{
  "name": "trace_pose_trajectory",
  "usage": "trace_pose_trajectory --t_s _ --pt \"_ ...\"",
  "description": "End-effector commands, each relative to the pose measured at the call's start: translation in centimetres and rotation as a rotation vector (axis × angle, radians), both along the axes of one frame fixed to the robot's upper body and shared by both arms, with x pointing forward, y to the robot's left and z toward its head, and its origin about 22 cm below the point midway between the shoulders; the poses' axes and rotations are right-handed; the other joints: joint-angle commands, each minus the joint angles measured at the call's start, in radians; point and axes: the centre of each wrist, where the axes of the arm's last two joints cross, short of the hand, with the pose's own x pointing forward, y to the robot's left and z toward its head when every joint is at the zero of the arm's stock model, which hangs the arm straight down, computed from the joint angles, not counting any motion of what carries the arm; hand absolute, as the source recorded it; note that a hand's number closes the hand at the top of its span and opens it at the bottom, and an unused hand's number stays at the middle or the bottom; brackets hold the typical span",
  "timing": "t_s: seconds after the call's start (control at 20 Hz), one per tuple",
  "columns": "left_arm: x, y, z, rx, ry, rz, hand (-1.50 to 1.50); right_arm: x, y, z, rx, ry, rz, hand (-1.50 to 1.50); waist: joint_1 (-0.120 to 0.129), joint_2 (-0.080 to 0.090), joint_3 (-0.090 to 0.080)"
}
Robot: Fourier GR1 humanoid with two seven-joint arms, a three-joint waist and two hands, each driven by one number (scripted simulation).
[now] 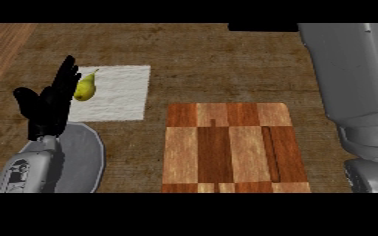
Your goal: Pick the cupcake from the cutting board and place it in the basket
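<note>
The checkered wooden cutting board (232, 147) lies at the lower middle with nothing on it. No cupcake and no basket show anywhere in the view. My left hand (52, 105) stands open at the left, fingers up, resting. My right forearm (343, 85) rises large along the right side and runs out past the top edge. A black shape (262, 27) touches it at the top edge; I cannot tell whether this is the right hand.
A yellow pear (86, 87) lies on a white towel (118, 97) just right of my left hand. A grey plate (81, 160) sits at the lower left, partly under my left forearm. The brown counter (214, 60) spreads around them.
</note>
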Motion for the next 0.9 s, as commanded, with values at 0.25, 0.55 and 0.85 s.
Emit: trace_pose_trajectory --t_s 0.25,0.55,0.85 --pt "-0.5 -1.2 -0.2 -0.009 -0.011 -0.017 0.0 2.4 -6.1 3.2 -0.088 0.113 -0.12 1.5 0.007 0.002 0.0" --pt "0.0 1.3 -0.9 -0.007 -0.013 -0.01 0.0 4.0 -7.4 -0.1 -0.121 0.188 -0.141 1.5 0.012 0.007 0.0" --pt "0.1 0.6 1.1 0.002 -0.004 -0.015 0.0 4.1 -12.3 -2.8 -0.081 0.246 -0.2 1.5 0.016 0.007 0.001"
